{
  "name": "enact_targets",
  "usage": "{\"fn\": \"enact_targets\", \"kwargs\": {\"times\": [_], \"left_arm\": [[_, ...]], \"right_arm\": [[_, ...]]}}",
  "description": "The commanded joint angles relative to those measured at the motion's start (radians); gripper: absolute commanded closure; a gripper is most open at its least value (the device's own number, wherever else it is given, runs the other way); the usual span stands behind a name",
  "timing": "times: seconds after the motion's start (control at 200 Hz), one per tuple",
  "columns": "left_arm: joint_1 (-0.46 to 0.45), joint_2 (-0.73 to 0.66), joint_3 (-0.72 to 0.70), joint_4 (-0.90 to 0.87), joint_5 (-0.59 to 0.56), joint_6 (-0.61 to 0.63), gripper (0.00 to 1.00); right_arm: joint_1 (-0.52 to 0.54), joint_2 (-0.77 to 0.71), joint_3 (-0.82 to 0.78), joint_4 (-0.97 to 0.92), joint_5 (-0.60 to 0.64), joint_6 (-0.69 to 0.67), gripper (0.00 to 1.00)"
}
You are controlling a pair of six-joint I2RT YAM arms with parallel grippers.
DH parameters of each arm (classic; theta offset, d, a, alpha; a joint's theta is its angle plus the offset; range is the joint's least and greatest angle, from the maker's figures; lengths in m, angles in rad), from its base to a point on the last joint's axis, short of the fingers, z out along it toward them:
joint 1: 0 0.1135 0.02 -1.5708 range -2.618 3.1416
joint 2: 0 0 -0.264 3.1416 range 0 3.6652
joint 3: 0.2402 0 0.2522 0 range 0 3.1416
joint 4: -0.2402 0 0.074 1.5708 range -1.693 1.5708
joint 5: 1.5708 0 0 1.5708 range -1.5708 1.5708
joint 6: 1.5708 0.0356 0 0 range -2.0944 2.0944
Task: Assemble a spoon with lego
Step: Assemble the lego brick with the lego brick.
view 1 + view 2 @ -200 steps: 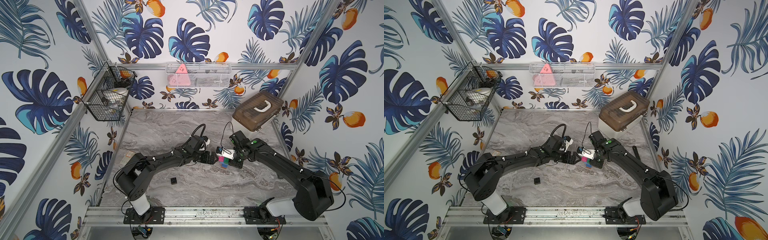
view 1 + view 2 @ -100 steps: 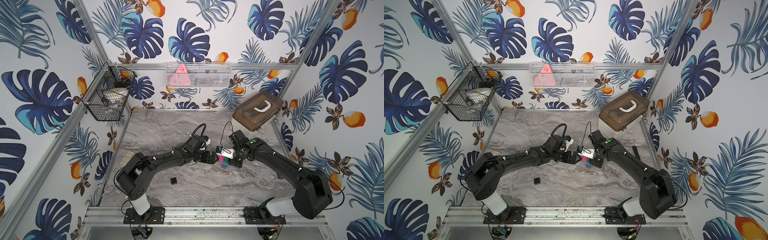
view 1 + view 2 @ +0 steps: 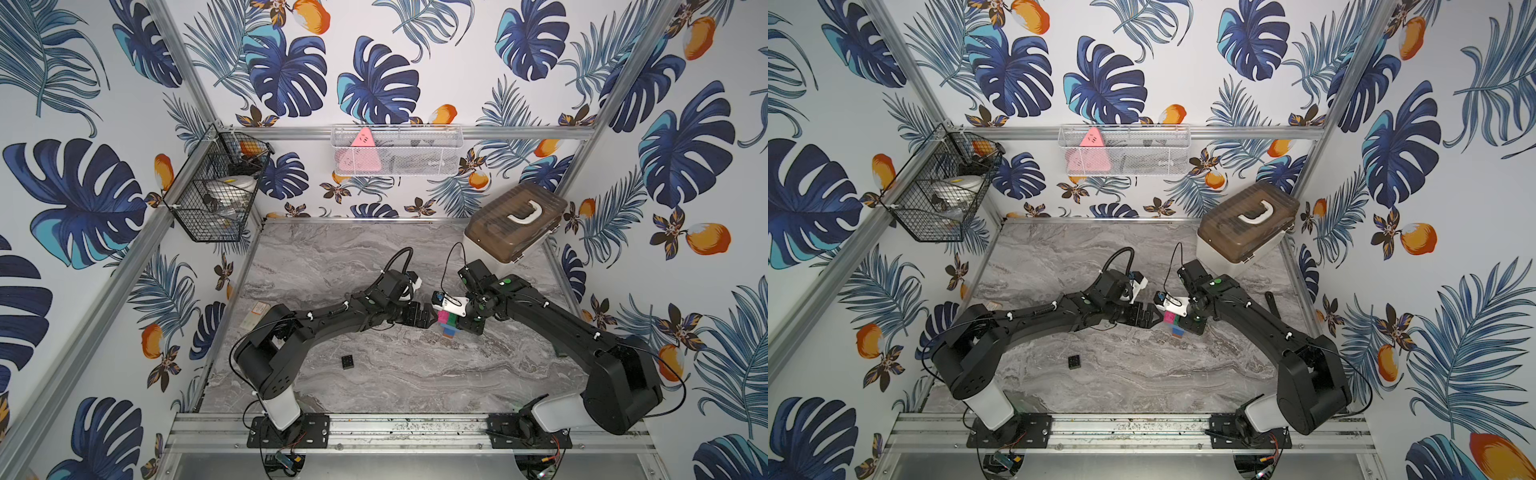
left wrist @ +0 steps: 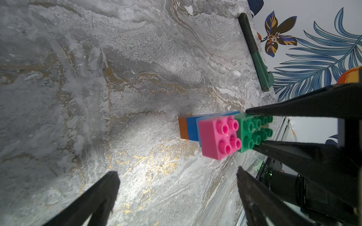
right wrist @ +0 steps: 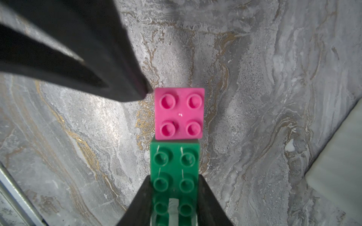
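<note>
left gripper [image 4: 177, 172]: we see it low, spread beside the spoon [image 4: 217, 137]
right gripper [image 5: 175, 195]: angled down, pinching spoon's green brick [image 5: 175, 168]

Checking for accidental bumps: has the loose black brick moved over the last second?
No. The black brick lies in the same place relative to the front rail in both top views.
</note>
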Motion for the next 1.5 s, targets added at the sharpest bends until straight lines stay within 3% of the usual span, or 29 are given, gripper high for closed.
{"fn": "enact_targets", "kwargs": {"times": [0.0, 0.62, 1.171, 1.496], "left_arm": [[0.000, 0.004, 0.011, 0.007, 0.006, 0.018, 0.01], [-0.001, 0.027, 0.034, -0.002, 0.008, 0.035, 0.01], [-0.006, 0.025, 0.054, -0.061, -0.047, 0.099, 0.01], [-0.006, 0.020, -0.013, 0.135, 0.061, 0.003, 0.01]], "right_arm": [[-0.002, 0.004, 0.010, 0.003, -0.031, 0.000, 0.79], [-0.014, 0.004, -0.039, -0.006, -0.062, 0.007, 0.80], [-0.007, 0.122, 0.127, -0.130, -0.050, 0.024, 0.81], [0.004, 0.123, 0.127, -0.117, -0.059, 0.029, 0.81]]}}
